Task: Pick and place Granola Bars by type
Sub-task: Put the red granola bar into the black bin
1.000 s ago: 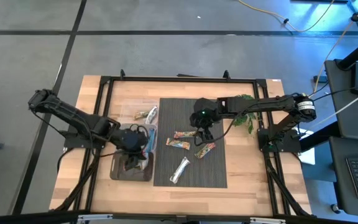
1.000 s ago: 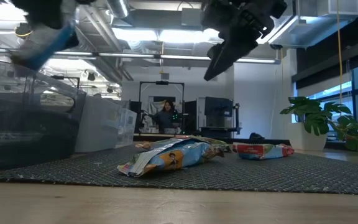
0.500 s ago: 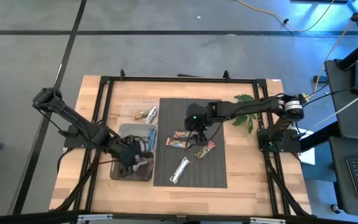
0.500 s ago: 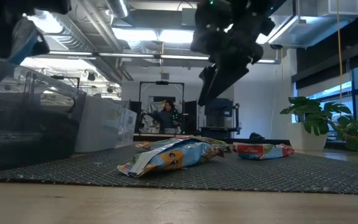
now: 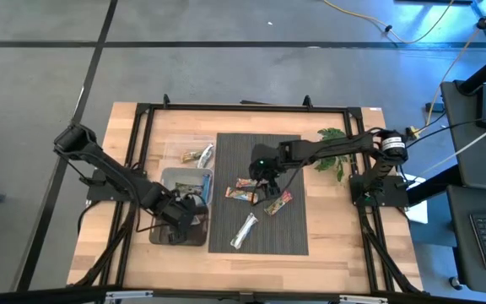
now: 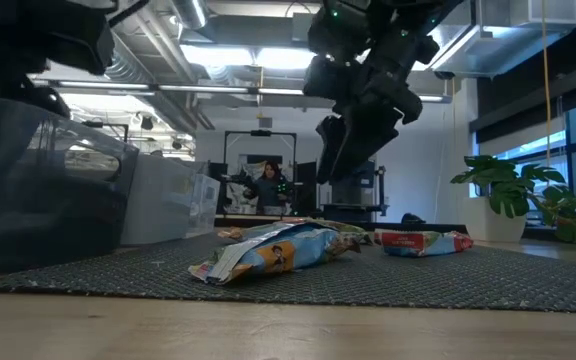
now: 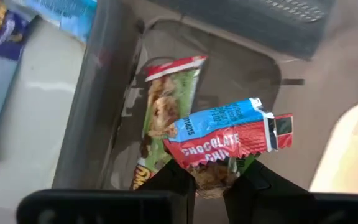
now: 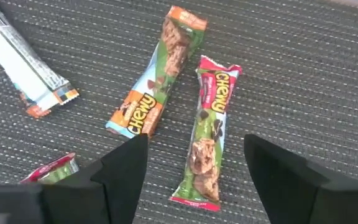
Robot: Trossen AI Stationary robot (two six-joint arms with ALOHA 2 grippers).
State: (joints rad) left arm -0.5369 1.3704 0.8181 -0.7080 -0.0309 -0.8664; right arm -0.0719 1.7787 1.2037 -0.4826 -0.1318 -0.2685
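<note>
My left gripper (image 5: pixel 180 217) is down in a clear grey bin (image 5: pixel 160 234) and is shut on a red and blue granola bar (image 7: pixel 229 138). A red and green bar (image 7: pixel 166 106) lies flat on the bin's floor below it. My right gripper (image 5: pixel 267 178) hangs open above the dark mat (image 5: pixel 294 236). In the right wrist view its fingers (image 8: pixel 124 167) stand on either side of a red bar (image 8: pixel 207 140), above it. An orange and blue bar (image 8: pixel 157 93) and a silver bar (image 8: pixel 20 59) lie flat on the mat beside it. My left gripper (image 7: pixel 213 180) pinches the red and blue bar by one wrapper end (image 7: pixel 209 171) between its two fingers. The bar sticks out past the fingertips and is lifted clear above the bin's floor.
Two more bars (image 5: pixel 199 155) lie on the bare wood beyond the bin, and blue wrappers (image 7: pixel 67 9) show beside the bin. A green sprig (image 5: pixel 332 156) lies by the mat's far right corner. A black frame (image 5: pixel 243 107) runs along the table's edges. A person sits far off in the room (image 6: pixel 266 185).
My left gripper has carried the red and blue bar toward the table's near edge and down into the bin, still shut on it. My right gripper has moved a little left and down toward the bars on the mat. The bars on the mat have not moved.
</note>
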